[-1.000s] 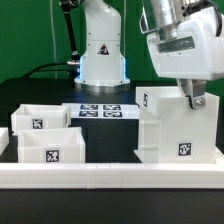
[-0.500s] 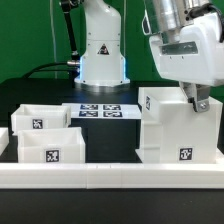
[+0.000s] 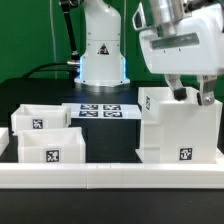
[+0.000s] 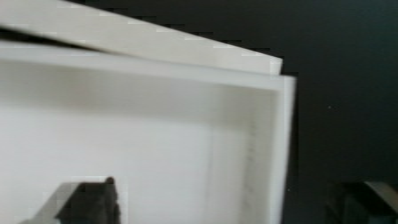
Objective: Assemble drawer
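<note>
With the jaws spread wide, gripping nothing, poised over the top rim of the drawer case (image 3: 182,128) at 3 o'clock on the bench (image 3: 110,142), an off-line descent could jab that rim and tip or skid the case toward the two trays (image 3: 48,150) at 9 o'clock.

Smooth white plastic case (image 3: 180,125), 2 matt white plastic trays (image 3: 48,152), matt black tabletop (image 3: 110,137)
</note>
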Action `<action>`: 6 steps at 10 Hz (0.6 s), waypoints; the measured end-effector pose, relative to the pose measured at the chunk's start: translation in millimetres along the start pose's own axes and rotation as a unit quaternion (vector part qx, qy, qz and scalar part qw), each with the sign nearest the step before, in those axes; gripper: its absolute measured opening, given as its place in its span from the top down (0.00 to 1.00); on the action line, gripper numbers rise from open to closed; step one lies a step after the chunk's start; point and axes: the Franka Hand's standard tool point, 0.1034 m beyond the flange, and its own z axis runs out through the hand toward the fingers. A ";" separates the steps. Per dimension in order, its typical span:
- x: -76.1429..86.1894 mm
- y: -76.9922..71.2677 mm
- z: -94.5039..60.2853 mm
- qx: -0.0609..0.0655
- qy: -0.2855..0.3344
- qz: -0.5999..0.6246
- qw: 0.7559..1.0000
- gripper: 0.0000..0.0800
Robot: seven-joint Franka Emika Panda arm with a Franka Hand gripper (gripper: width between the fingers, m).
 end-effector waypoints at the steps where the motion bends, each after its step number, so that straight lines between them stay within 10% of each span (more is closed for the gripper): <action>1: 0.4 6.2 -11.8 0.000 0.002 -0.045 0.999 0.21; 6: -6.0 13.3 -27.0 -0.017 -0.006 -0.110 0.994 0.19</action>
